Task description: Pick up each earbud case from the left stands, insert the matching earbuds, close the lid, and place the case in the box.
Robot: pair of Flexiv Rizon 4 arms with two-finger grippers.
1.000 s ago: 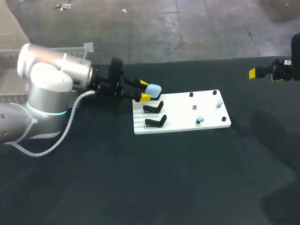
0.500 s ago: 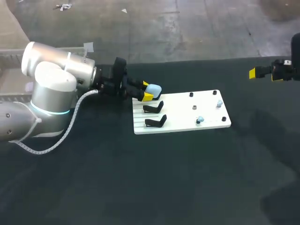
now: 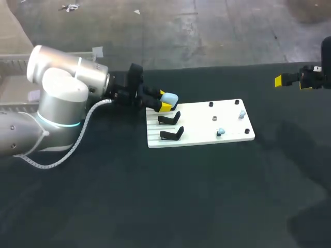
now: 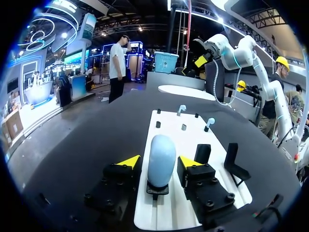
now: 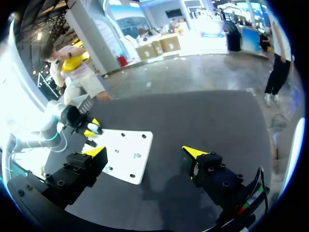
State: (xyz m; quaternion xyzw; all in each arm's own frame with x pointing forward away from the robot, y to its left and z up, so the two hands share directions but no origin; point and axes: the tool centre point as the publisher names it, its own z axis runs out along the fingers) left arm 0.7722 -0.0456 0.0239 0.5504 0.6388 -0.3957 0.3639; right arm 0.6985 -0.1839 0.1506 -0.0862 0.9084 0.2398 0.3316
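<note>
Nudged left gripper [image 3: 163, 100] further over flat white stand board [image 3: 201, 130]. Kept jaws wide astride pale-blue oval earbud case [image 4: 161, 159] propped on board's rear-left black stand [image 4: 158, 189], untouched. Parked right gripper [image 5: 145, 153] wide, far off board.

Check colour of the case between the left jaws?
Light blue. The case shows best in the left wrist view.

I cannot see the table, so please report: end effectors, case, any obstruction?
Left end effector open, straddling case, gaps both sides. Case on its stand. Right end effector open, empty, far off. Nothing in the way.
</note>
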